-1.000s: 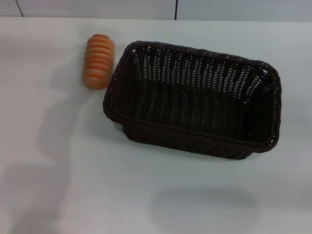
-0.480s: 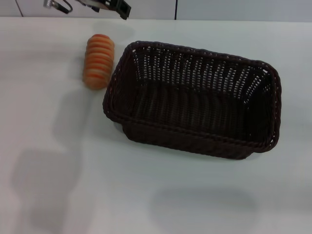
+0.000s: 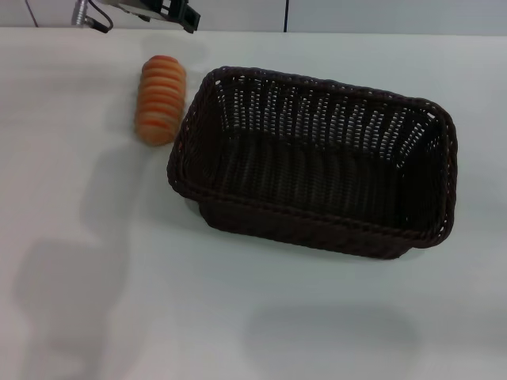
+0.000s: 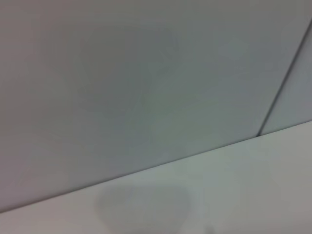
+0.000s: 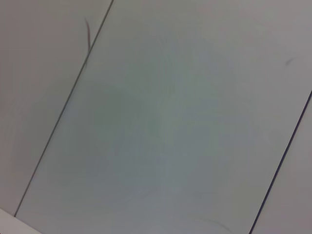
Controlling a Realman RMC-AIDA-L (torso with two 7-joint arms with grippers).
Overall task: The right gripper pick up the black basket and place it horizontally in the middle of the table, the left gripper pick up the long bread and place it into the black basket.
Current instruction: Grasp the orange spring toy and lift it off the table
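In the head view the left pincer (image 3: pixel 139 12) is cut off by the top edge; only a black and grey sliver shows, so whether it is open cannot be told. The black basket (image 3: pixel 317 158) hides the bench (image 3: pixel 119 301) beneath it. Both wrist views show only pale panels with dark seams, with neither arm's own pincer visible in them.
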